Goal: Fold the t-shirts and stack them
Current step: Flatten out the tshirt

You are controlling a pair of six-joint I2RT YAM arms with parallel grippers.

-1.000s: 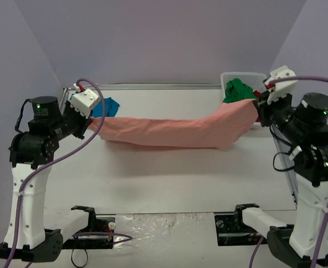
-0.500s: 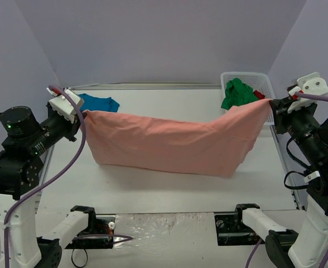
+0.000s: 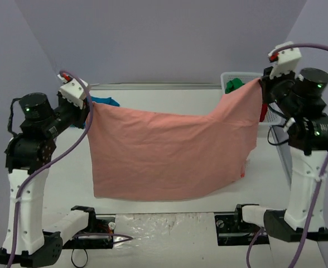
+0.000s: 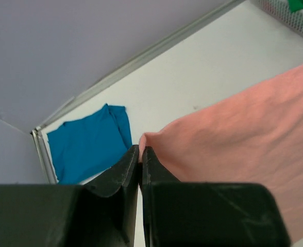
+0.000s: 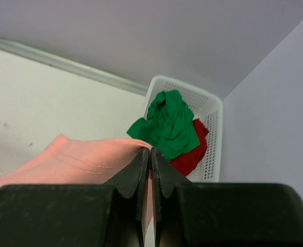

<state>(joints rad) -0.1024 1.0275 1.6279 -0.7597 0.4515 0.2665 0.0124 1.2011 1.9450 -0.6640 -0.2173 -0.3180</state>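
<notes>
The salmon-pink t-shirt [image 3: 169,153] hangs in the air, stretched between both grippers, its lower edge near the table's front. My left gripper [image 3: 88,105] is shut on its left top corner [image 4: 146,139]. My right gripper [image 3: 260,82] is shut on its right top corner [image 5: 136,149]. The teal-blue t-shirt [image 4: 87,144] lies flat at the back left of the table [image 3: 105,101]. The green t-shirt [image 5: 167,126] and the red t-shirt [image 5: 192,152] lie in the white mesh basket [image 5: 213,134].
The basket [image 3: 234,76] stands at the back right corner, partly hidden behind the hanging shirt. A metal rail [image 3: 153,86] runs along the table's far edge. Both arm bases stand at the near edge.
Both grippers have risen and lifted the pink shirt, which now hangs down as a wide sheet instead of a low sagging band. The right gripper has also moved toward the back.
</notes>
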